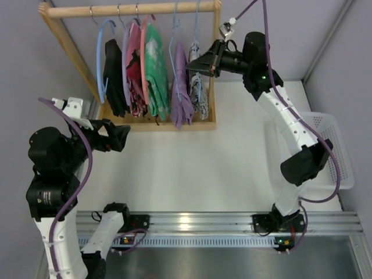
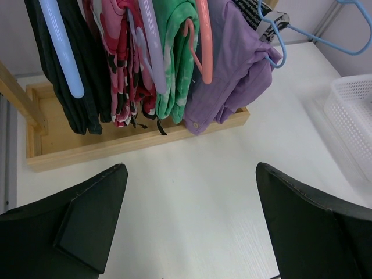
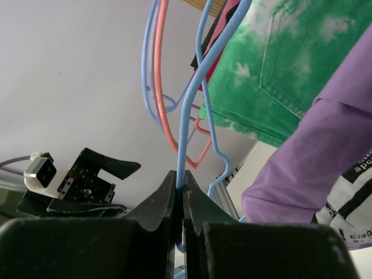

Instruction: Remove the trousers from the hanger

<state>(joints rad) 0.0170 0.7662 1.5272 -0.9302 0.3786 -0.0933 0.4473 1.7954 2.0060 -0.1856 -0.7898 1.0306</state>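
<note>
The trousers [image 1: 199, 93], white with black scribble print, hang at the right end of the wooden rack on the thin light-blue hanger [image 1: 196, 29]. My right gripper [image 1: 197, 63] is up at the rack and is shut on the hanger's wire [image 3: 187, 122]; a corner of the trousers [image 3: 351, 203] shows at the lower right of that view. In the left wrist view the trousers [image 2: 264, 11] and hanger [image 2: 317, 38] peek out behind the purple garment [image 2: 232, 64]. My left gripper [image 1: 123, 138] is open and empty above the table, in front of the left end of the rack's base.
The wooden rack [image 1: 133, 9] also holds a black garment [image 1: 114, 75] on a thick blue hanger, a pink one [image 1: 135, 64], a green one [image 1: 156, 64] and the purple garment [image 1: 180, 87]. A white basket [image 1: 334, 151] stands at the right table edge.
</note>
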